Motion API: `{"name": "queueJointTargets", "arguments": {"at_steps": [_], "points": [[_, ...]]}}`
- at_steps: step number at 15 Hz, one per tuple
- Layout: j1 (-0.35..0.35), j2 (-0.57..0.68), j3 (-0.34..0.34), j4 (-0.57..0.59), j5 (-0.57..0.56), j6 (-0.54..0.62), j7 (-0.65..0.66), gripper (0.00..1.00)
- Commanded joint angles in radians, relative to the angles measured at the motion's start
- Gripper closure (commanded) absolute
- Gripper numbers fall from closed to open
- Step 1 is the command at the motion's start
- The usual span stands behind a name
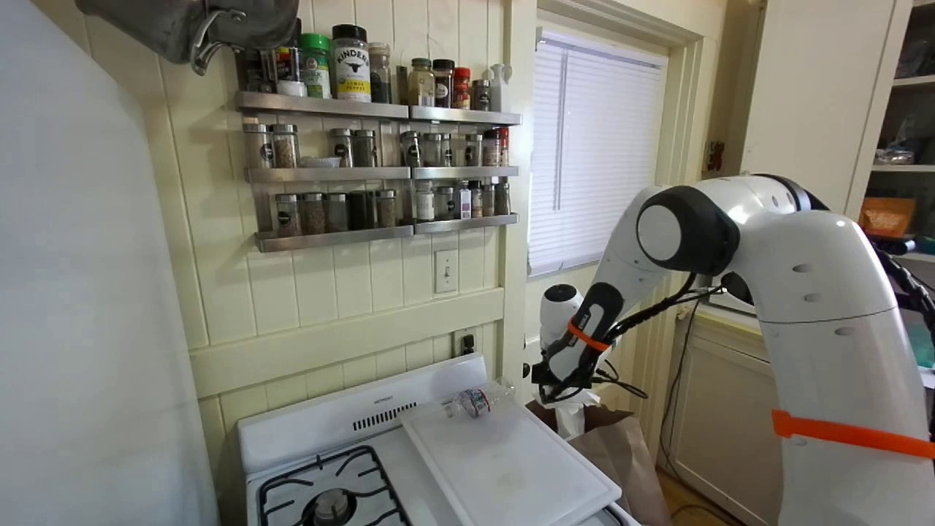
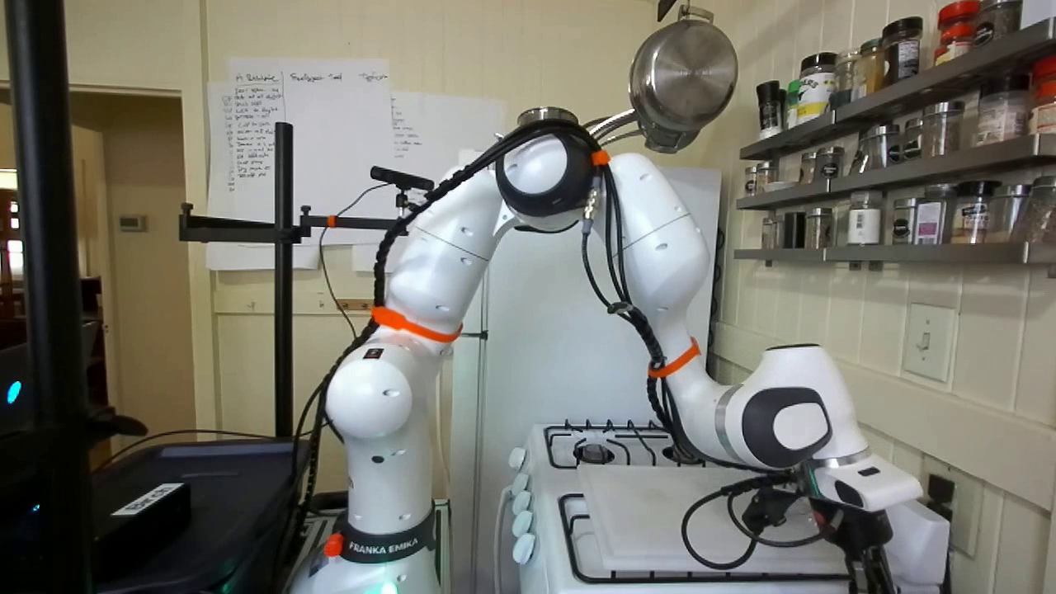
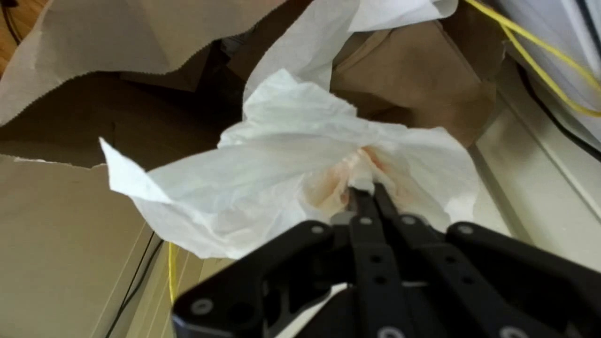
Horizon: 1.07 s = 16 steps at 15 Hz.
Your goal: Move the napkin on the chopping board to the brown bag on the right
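In an exterior view my arm arches from the right, the stove left of it. The chopping board lies on the stove; right of both is the brown bag. And there's the napkin, hanging over the bag's mouth, pinched near its middle by my gripper! A clear plastic bottle lies at the board's far end.
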Motion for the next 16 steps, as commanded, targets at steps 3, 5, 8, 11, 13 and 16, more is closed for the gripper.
{"name": "queueJointTargets", "arguments": {"at_steps": [3,5,8,11,13,16], "points": [[0.063,0.103,-0.076,0.057,0.146,0.012,-0.103,0.64],[0.080,0.120,-0.096,0.067,0.175,0.015,-0.123,0.51],[0.097,0.135,-0.114,0.081,0.216,0.015,-0.147,0.27],[0.107,0.122,-0.119,0.083,0.256,0.006,-0.162,0.05],[0.115,0.091,-0.119,0.078,0.282,-0.014,-0.173,0.00],[0.158,0.041,-0.157,0.078,0.288,-0.045,-0.148,0.00]]}}
